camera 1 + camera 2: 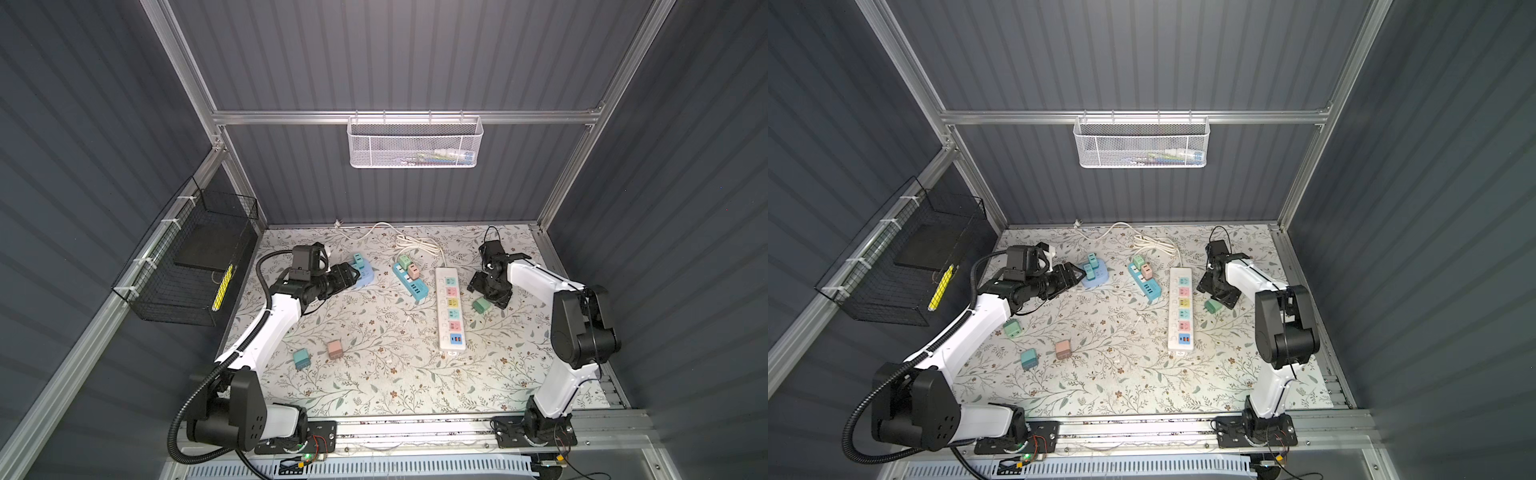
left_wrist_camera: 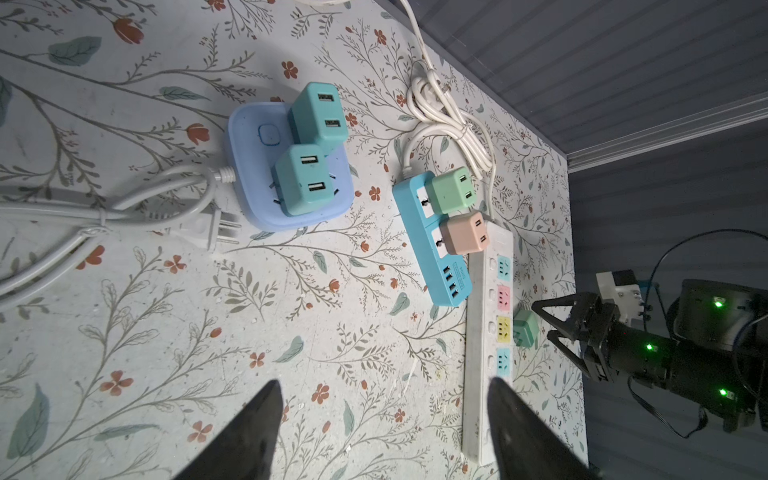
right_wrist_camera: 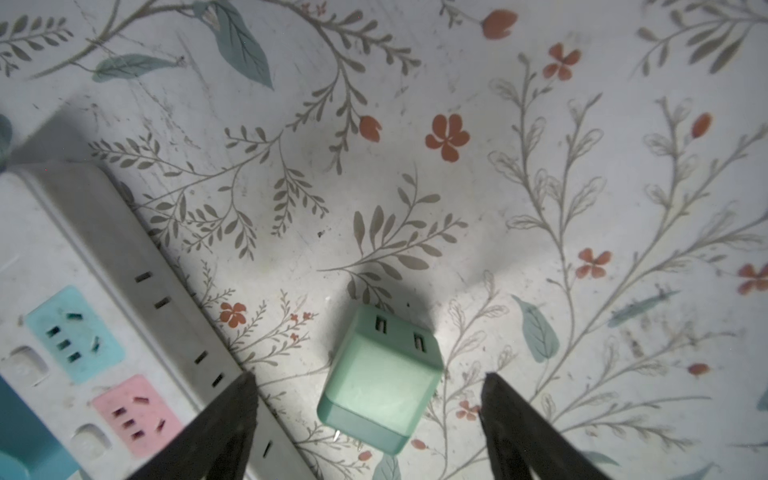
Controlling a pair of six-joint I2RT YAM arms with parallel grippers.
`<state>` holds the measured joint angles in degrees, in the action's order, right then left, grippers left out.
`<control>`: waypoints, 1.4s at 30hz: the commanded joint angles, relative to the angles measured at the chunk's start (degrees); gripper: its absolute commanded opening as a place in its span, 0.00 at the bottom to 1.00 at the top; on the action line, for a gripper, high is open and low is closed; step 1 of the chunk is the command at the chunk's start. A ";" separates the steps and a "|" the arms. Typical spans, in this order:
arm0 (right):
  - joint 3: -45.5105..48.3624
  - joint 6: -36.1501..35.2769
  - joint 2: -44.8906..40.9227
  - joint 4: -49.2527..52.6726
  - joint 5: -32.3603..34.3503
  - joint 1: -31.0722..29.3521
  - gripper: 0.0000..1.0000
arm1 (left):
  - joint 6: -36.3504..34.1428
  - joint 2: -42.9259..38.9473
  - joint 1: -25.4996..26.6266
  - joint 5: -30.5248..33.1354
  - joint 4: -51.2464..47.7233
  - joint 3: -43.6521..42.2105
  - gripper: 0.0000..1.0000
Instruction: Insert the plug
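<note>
The green plug (image 3: 380, 374) lies on its side on the flowered mat (image 3: 540, 166), squarely between the two fingers of the right claw (image 3: 369, 375). That claw stands spread, with a band of bare mat showing between each fingertip and the plug's flanks, so neither finger touches it. The plug sits slightly askew to the fingers; its USB face points ahead, away from the claw, and its prongs (image 3: 338, 435) point back toward the wrist. Just outside one finger runs the long edge of the white power strip (image 3: 104, 249), its blue and pink sockets facing up; outside the other finger and ahead of the tips the mat is open. The left claw (image 2: 382, 386) is spread as well and pinches nothing, with bare mat between its fingers and just ahead. Farther ahead of it sit a lavender socket block (image 2: 257, 174) carrying two teal plugs (image 2: 318, 116) and a blue strip (image 2: 432, 249) carrying two more. Behind that claw, beside its forearm, a loose teal plug (image 1: 301, 359) and a loose pink plug (image 1: 334, 350) lie well apart from both strips.
</note>
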<state>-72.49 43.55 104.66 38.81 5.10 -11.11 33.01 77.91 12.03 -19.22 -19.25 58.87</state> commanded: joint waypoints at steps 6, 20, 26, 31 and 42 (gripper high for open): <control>4.35 1.28 -0.56 0.69 -0.57 0.12 0.78 | -0.70 -1.22 0.10 -1.96 1.17 -0.84 0.77; 9.26 -7.34 -2.98 -3.62 -0.84 0.83 0.63 | -0.01 -1.38 0.14 -2.06 0.79 -1.19 0.76; 7.10 -12.64 -0.94 -2.70 -1.60 1.27 0.59 | 0.12 -1.62 0.10 -1.26 0.09 -0.61 0.76; 8.97 -13.45 -2.24 -4.28 -2.30 1.36 0.47 | 0.45 -2.23 0.32 -0.57 -0.56 -0.45 0.75; 8.80 -15.83 -8.87 -1.48 2.02 -5.48 0.44 | -0.48 -2.89 0.30 -0.11 -2.37 -0.13 0.75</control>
<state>-62.61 28.62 98.63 34.79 4.23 -13.67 33.17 76.42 12.08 -19.51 -19.81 58.39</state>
